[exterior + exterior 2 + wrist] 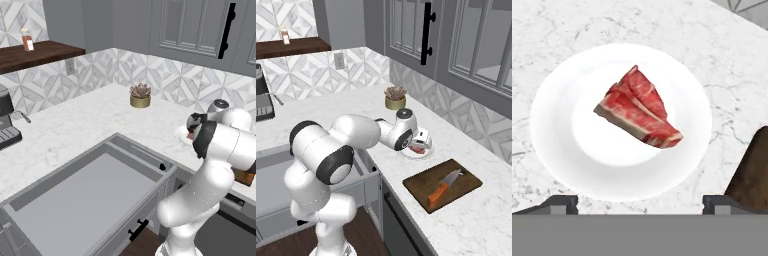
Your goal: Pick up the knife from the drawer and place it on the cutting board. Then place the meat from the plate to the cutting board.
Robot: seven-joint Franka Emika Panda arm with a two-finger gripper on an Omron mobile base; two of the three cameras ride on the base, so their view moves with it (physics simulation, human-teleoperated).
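One wide-open claw (pixel 640 204) is being held over the meat (pixel 639 108) on the plate (pixel 557 145); nothing is being gripped.

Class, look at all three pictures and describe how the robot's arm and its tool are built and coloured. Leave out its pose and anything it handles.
The arm is made of glossy white, rounded, tube-like links joined by dark, almost black bands and caps at the joints. No cables or markings are visible. The tool shows two small dark grey, blocky fingertips.
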